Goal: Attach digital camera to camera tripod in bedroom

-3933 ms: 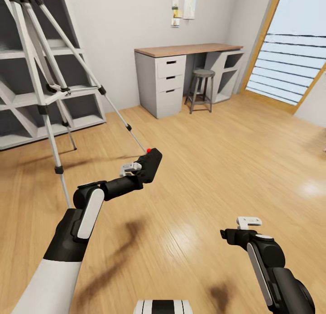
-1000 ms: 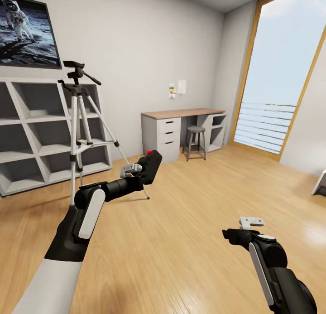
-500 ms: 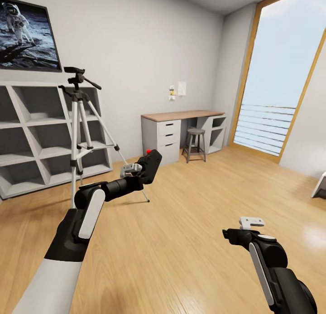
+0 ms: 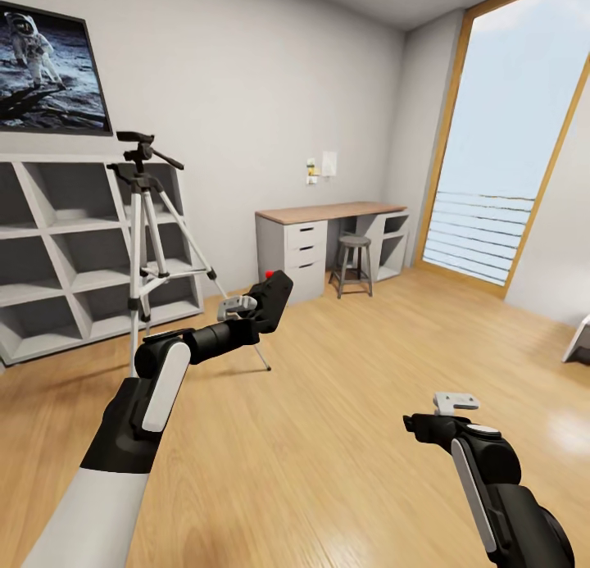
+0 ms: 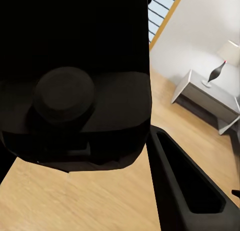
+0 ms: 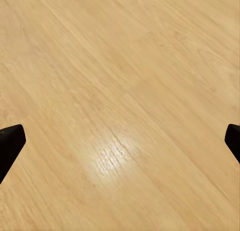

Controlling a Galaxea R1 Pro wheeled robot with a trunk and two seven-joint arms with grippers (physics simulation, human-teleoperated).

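Note:
My left gripper point(image 4: 256, 307) is shut on the digital camera point(image 4: 271, 299), a chunky black body with a red dot at its top corner, held in the air above the wood floor. The left wrist view has the camera's black body point(image 5: 75, 86) close up, with one finger point(image 5: 185, 186) beside it. The camera tripod point(image 4: 144, 240) stands to the left and beyond the camera, in front of the white cube shelves, with silver legs and a dark head with a pan handle. My right gripper point(image 4: 453, 402) hovers low at the right, open, holding nothing; its fingertips point(image 6: 10, 146) frame bare floor.
White cube shelves point(image 4: 57, 256) line the left wall under an astronaut poster point(image 4: 49, 68). A grey desk point(image 4: 328, 236) with a stool point(image 4: 351, 261) stands at the back wall. A tall window point(image 4: 508, 158) is at the right. A nightstand with a lamp point(image 5: 215, 91) appears in the left wrist view.
Since 3.9 s ago the head view has tilted up, so the tripod's head and the poster now show. Over the last second the view barely shifts; both arms hold their poses.

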